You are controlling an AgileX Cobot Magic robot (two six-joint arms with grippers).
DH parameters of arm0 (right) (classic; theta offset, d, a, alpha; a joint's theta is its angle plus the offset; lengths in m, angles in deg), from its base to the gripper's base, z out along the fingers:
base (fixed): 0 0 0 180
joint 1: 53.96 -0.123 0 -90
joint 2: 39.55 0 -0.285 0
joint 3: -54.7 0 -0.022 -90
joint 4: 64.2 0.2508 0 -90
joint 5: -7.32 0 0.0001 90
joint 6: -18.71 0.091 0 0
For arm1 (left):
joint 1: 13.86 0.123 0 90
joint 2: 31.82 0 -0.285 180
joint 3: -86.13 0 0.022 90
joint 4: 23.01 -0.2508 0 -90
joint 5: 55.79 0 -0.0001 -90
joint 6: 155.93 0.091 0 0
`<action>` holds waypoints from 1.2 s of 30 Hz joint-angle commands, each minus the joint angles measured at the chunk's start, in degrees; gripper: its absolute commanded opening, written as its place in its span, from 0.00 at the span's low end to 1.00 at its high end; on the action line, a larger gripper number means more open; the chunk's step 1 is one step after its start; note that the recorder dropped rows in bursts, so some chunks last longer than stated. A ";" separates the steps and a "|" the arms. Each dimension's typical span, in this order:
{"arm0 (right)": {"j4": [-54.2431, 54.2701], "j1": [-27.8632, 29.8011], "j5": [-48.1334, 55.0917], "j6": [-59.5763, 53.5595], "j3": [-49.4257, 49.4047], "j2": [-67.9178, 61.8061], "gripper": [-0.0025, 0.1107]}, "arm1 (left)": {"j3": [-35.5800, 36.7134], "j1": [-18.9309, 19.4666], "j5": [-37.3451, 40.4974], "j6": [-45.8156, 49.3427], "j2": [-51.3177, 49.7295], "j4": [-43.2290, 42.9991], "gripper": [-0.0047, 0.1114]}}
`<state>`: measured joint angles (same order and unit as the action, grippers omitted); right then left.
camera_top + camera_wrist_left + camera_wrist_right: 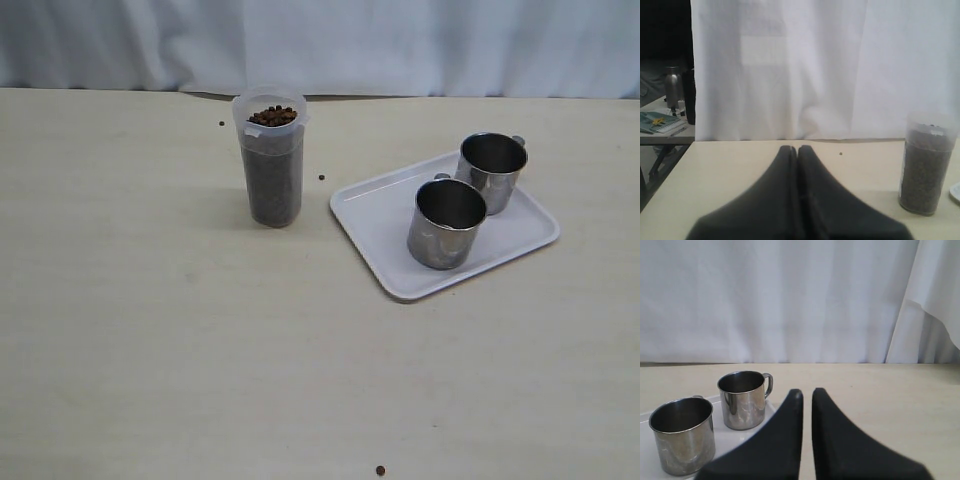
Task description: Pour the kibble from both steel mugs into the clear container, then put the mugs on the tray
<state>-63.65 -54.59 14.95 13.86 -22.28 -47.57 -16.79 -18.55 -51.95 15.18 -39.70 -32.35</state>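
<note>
Matte beige table [150, 330]: two shiny cylindrical steel mugs [446, 222] on white tray [365, 215].

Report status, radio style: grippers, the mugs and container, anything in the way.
Left gripper shut, empty; right gripper shut, empty. Near mug and far mug upright on tray; clear container full of kibble. Only stray pellets on table.

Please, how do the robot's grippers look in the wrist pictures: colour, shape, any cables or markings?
The left gripper and the right gripper look alike: two matte black fingers each, wide at the base, curving smoothly to narrow rounded tips. No cables or markings show. The arms themselves are out of view.
</note>
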 commanded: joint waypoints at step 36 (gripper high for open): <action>0.07 -1.53 -0.07 0.08 -0.24 0.23 0.07 | 0.14 0.07 -1.19 -0.33 0.09 -0.45 0.04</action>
<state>-63.65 -55.94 14.95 13.86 -22.28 -47.57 -16.79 -18.55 -52.05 15.18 -39.70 -32.35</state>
